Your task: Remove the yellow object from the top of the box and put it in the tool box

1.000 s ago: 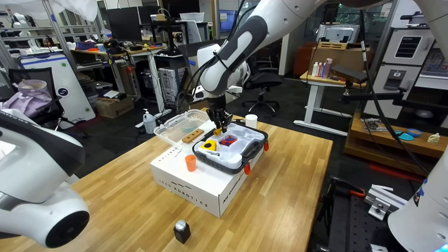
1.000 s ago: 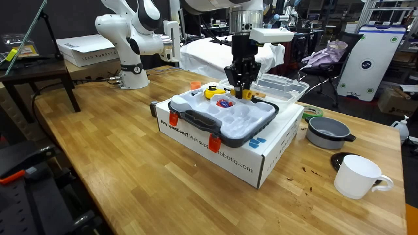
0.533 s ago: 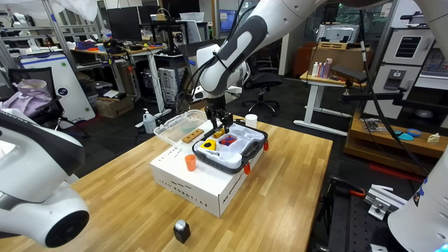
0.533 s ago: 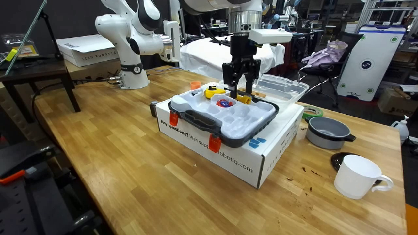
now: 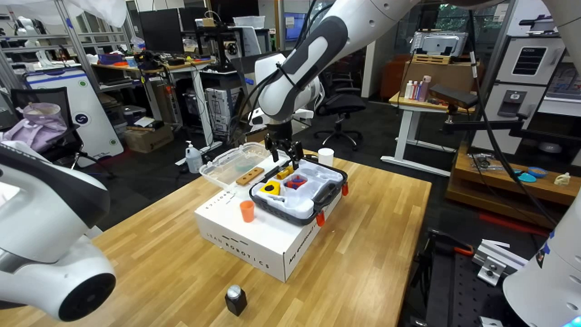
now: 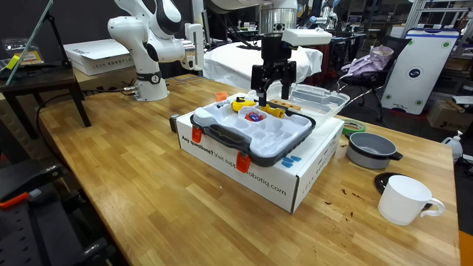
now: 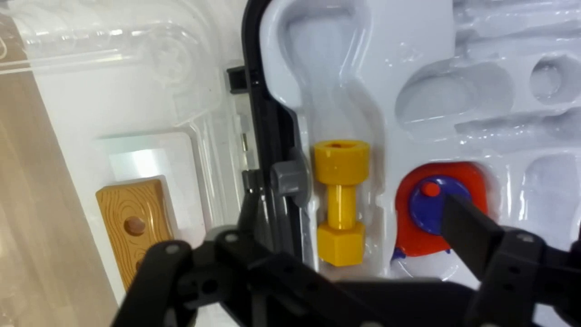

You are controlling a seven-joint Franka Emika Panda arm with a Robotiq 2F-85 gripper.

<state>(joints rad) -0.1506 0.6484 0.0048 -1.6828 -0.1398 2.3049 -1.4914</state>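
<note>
The gripper [image 6: 274,96] hangs over the tool box [image 6: 266,161], fingers spread wide, nothing in their hold. And there's the yellow object [image 7: 341,204], lying in a moulded recess of that same tool box, right along the hinge side! The wrist view alone brings out its form: round head, slim neck, six-sided end, seen between the two fingers. In an exterior view one fingertip [image 6: 262,101] appears right at its end, and from there I cannot tell whether they touch. In the wrist view a finger hides part of a red-and-blue piece [image 7: 420,238], while both exterior views have it in sight. Underneath, the box [image 5: 236,245] sits well in from the right-hand corner of the worktop [image 5: 363,254], an orange cup [image 5: 247,211] on top. Nearer the camera, a dark block [image 5: 236,303] stands well in from the right-hand edge. And look here, in an exterior view: a white mug [image 6: 402,201] near the worktop's right-hand edge, handle showing, a gray pot [image 6: 369,159] further in, green tape [image 6: 355,126] by the far edge.
</note>
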